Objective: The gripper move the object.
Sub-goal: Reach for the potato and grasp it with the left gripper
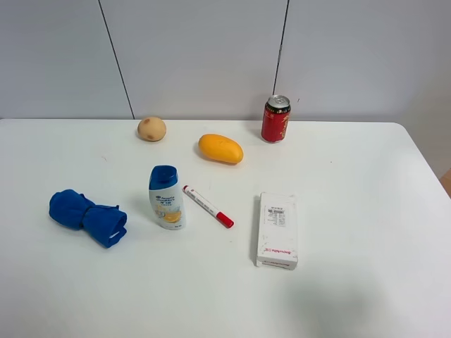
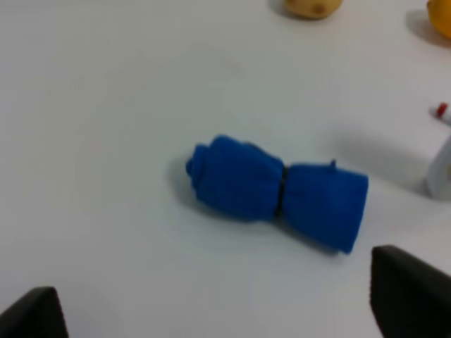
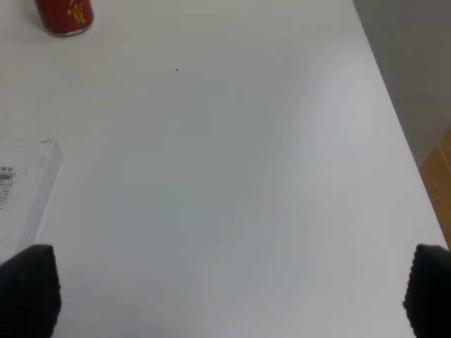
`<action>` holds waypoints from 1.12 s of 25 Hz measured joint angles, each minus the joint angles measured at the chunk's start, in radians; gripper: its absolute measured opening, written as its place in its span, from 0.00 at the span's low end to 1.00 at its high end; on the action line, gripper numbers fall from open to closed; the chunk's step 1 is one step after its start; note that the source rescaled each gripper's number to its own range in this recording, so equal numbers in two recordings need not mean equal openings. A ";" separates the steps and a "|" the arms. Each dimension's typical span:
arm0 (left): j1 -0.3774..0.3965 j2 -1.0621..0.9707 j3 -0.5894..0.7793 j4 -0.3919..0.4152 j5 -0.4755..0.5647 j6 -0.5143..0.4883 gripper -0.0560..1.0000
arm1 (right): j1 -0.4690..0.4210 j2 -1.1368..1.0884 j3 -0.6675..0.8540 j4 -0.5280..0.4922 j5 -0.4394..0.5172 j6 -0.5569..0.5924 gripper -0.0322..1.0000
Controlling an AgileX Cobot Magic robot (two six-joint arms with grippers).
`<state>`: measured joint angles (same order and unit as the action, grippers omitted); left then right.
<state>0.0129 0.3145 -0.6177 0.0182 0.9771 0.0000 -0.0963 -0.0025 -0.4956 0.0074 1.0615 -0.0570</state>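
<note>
The small tan potato with a brownish spot lies at the back of the white table, left of the orange-yellow mango. Its lower part also shows in the left wrist view. Neither arm shows in the exterior high view. In the left wrist view only the two black fingertips show, set wide apart, with nothing between them, over the table near a rolled blue cloth. In the right wrist view the black fingertips also stand wide apart and empty over bare table.
A red can stands at the back right of the mango. A white and blue bottle, a red-capped marker, a white box and the blue cloth lie across the middle. The table's right edge is near the right gripper.
</note>
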 joint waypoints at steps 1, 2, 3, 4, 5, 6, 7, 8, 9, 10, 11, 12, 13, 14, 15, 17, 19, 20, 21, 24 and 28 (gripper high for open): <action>0.000 0.051 -0.033 0.001 -0.015 0.000 0.85 | 0.000 0.000 0.000 0.000 0.000 0.000 1.00; 0.000 0.094 -0.062 0.001 -0.029 0.000 0.85 | 0.000 0.000 0.000 0.000 0.000 0.000 1.00; 0.000 0.151 -0.104 0.001 -0.042 0.000 0.85 | 0.000 0.000 0.000 0.000 0.000 0.000 1.00; 0.000 0.193 -0.133 0.001 -0.053 0.000 0.85 | 0.000 0.000 0.000 0.000 0.000 0.000 1.00; 0.000 0.234 -0.161 0.001 -0.063 0.000 0.85 | 0.000 0.000 0.000 0.000 0.000 0.000 1.00; 0.000 0.286 -0.193 0.001 -0.071 0.000 0.85 | 0.000 0.000 0.000 0.000 0.000 0.000 1.00; 0.000 0.339 -0.223 0.001 -0.080 0.000 0.85 | 0.000 0.000 0.000 0.000 0.000 0.000 1.00; 0.000 0.384 -0.246 0.001 -0.084 0.000 0.85 | 0.000 0.000 0.000 0.000 0.000 0.000 1.00; 0.000 0.448 -0.277 -0.001 -0.087 0.000 0.85 | 0.000 0.000 0.000 0.000 0.000 0.000 1.00; 0.000 0.504 -0.300 -0.003 -0.090 0.000 0.85 | 0.000 0.000 0.000 0.000 0.000 0.000 1.00; 0.000 0.551 -0.318 -0.011 -0.094 0.000 0.85 | 0.000 0.000 0.000 0.000 0.000 0.000 1.00; 0.000 0.606 -0.338 -0.018 -0.097 0.000 0.85 | 0.000 0.000 0.000 0.000 0.000 0.000 1.00; 0.000 0.662 -0.357 -0.038 -0.101 0.000 0.85 | 0.000 0.000 0.000 0.000 0.000 0.000 1.00; 0.000 0.708 -0.371 -0.052 -0.103 0.000 0.85 | 0.000 0.000 0.000 0.000 0.000 0.000 1.00; -0.003 0.760 -0.385 -0.066 -0.104 0.006 0.85 | 0.000 0.000 0.000 0.000 0.000 0.000 1.00; -0.032 0.850 -0.428 -0.084 -0.105 0.015 0.85 | 0.000 0.000 0.000 0.000 0.000 0.000 1.00; -0.079 0.919 -0.473 -0.090 -0.109 0.019 0.85 | 0.000 0.000 0.000 0.000 0.000 0.000 1.00; -0.101 0.947 -0.496 -0.093 -0.115 0.020 0.85 | 0.000 0.000 0.000 0.000 0.000 0.000 1.00; -0.129 0.986 -0.525 -0.097 -0.122 0.020 0.85 | 0.000 0.000 0.000 0.000 0.000 0.000 1.00; -0.172 1.075 -0.611 -0.107 -0.132 0.020 0.85 | 0.000 0.000 0.000 0.000 0.000 0.000 1.00; -0.186 1.213 -0.716 -0.135 -0.132 0.021 0.85 | 0.000 0.000 0.000 0.000 0.000 0.000 1.00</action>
<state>-0.1735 1.5272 -1.3332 -0.1166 0.8448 0.0209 -0.0963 -0.0025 -0.4956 0.0074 1.0615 -0.0570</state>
